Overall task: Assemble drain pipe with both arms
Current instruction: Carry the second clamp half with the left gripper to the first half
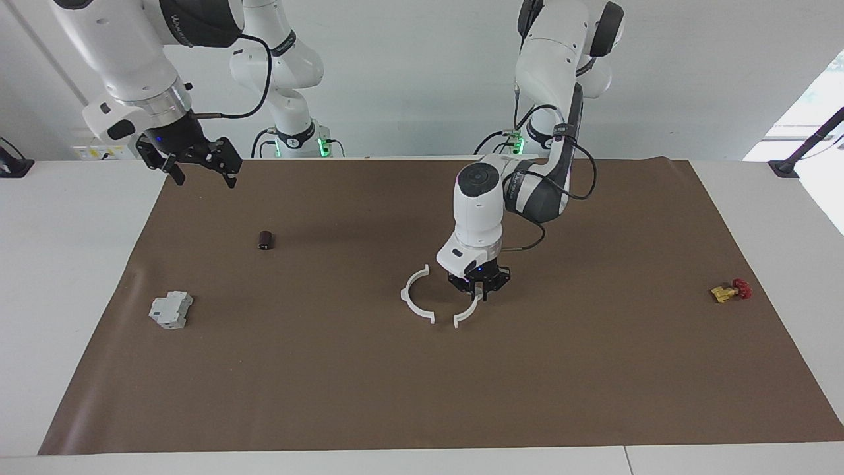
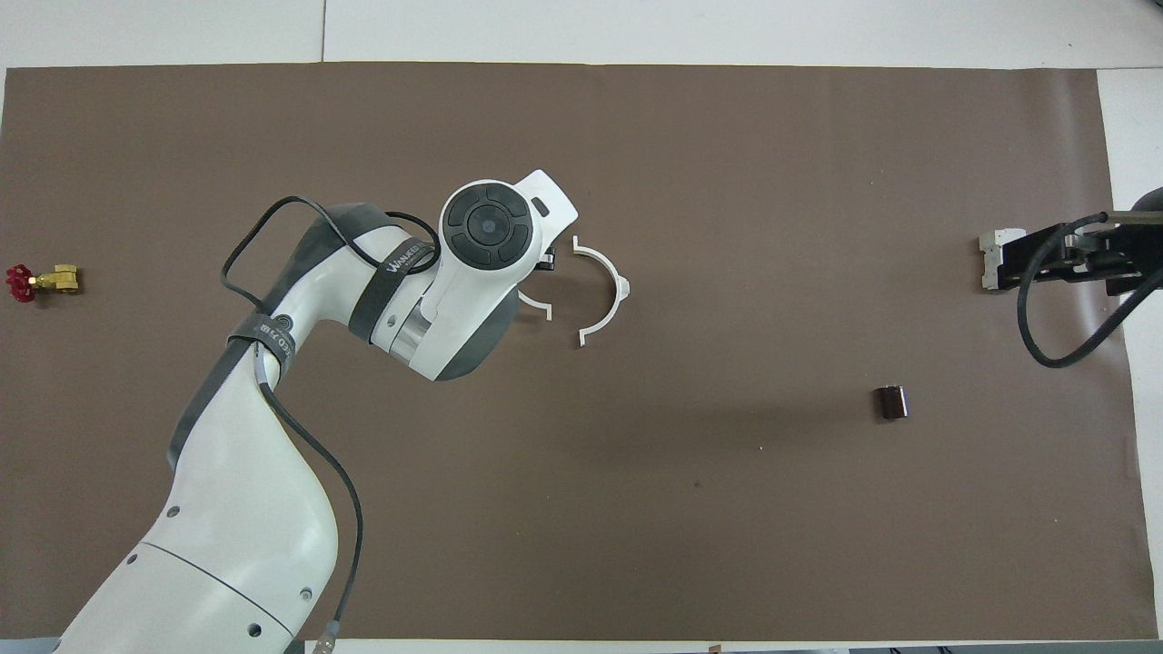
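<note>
In the facing view, the left arm's black two-finger gripper (image 1: 479, 288) is down at the brown paper mat (image 1: 422, 396) near the table's middle, its jaws clenched on one thin white plastic half-ring arc (image 1: 469, 311), which curves from the fingers toward six o'clock and ends in a small tab. The second thin white plastic half-ring arc (image 1: 414, 298) lies flat just beside it at nine o'clock, open side facing the held arc; their tabbed ends near six o'clock sit close but apart. The right arm's black two-finger gripper (image 1: 198, 161) waits raised over the mat's corner at ten o'clock of the arcs, jaws released and holding nothing. A small dark brown cylinder (image 1: 266, 240) lies at ten o'clock of the arcs, a grey boxy plastic block (image 1: 171, 310) at nine o'clock toward the right arm's end, and a small yellow-and-red valve (image 1: 730, 291) at three o'clock toward the left arm's end. In the overhead view, the left gripper is hidden under its own wrist; the held arc (image 2: 536, 308) shows only as a short piece at the wrist's edge, with the free arc (image 2: 607, 291) at its three o'clock. The cylinder (image 2: 891, 402) lies at four o'clock of the arcs, the valve (image 2: 41, 281) at nine o'clock, and the right gripper (image 2: 1045, 257) covers part of the grey block (image 2: 992, 250) at three o'clock.
</note>
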`<control>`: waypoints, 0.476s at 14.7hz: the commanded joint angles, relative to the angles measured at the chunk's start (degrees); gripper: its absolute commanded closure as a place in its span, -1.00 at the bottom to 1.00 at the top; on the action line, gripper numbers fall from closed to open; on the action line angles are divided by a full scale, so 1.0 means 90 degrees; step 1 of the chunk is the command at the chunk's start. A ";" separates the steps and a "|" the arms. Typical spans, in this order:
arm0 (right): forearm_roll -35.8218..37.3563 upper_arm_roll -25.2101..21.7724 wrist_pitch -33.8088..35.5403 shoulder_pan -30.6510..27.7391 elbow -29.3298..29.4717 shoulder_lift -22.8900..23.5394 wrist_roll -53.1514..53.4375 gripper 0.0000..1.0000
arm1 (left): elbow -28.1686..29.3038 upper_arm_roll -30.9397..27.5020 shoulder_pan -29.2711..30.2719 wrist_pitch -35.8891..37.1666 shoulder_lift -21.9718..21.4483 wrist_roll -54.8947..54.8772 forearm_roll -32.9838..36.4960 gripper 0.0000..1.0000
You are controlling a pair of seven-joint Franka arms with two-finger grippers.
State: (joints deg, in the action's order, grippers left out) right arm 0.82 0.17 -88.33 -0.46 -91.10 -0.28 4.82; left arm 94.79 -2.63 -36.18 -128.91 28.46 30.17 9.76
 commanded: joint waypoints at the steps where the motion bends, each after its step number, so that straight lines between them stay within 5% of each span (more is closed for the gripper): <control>1: -0.0042 0.0021 -0.0069 -0.0105 -0.0064 -0.0047 -0.0135 -1.00 | 0.0317 -0.0040 -0.0101 -0.0364 -0.0018 0.0036 0.0049 1.00; 7: -0.0061 0.0040 -0.0088 -0.0085 -0.0073 -0.0047 -0.0135 -1.00 | 0.0512 0.0058 -0.0091 -0.0588 -0.0028 0.0007 -0.0184 1.00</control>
State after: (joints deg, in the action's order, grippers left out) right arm 0.78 0.06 -88.36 -0.50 -91.10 -0.28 4.82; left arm 97.55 -2.01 -36.72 -131.97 28.85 30.17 9.44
